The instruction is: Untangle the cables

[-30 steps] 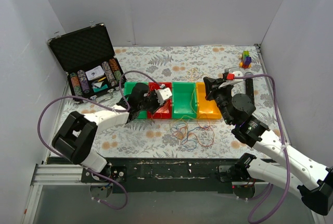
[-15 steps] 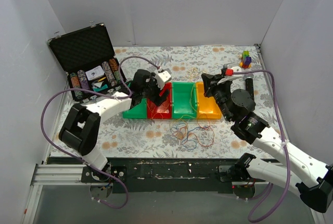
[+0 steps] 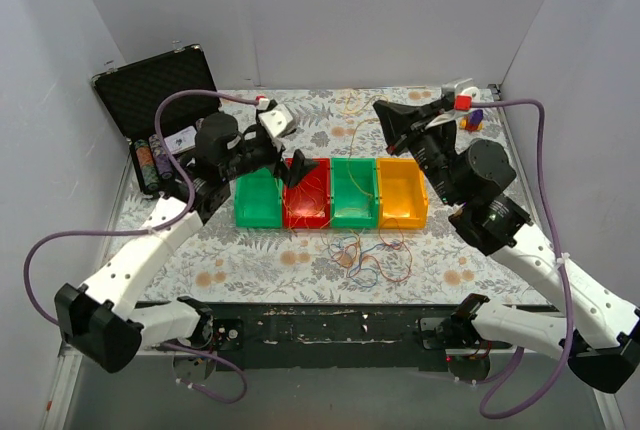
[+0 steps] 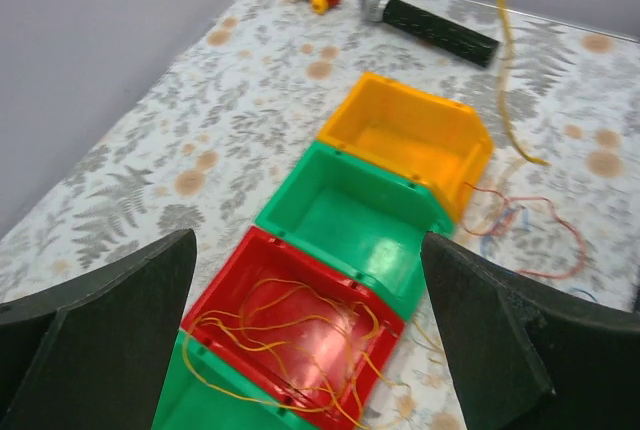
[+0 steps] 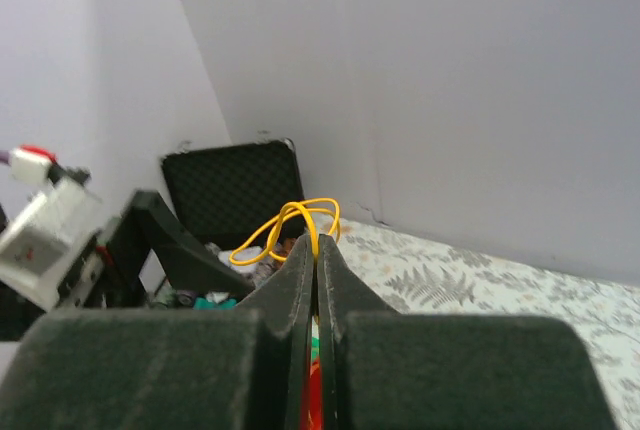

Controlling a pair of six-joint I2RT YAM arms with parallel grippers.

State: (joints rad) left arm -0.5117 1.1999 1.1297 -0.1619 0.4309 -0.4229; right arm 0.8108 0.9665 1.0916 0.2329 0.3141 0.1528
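The flowered desk [image 3: 260, 250] carries an open black case [image 3: 160, 90] at its back left. Four bins [image 3: 352, 200] sit in a row, and the red bin [image 4: 218, 285] holds thin loops [image 4: 270, 320]. The left gripper [image 4: 308, 245] hovers above, jaws apart. The right gripper [image 5: 317, 250], held high, has its jaws clamped on a yellow cable [image 5: 285, 225]. The cables [image 3: 372, 258] lie clumped just in front of the bins.

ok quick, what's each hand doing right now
Left hand: open, holding nothing.
Right hand: closed on a yellow cable.
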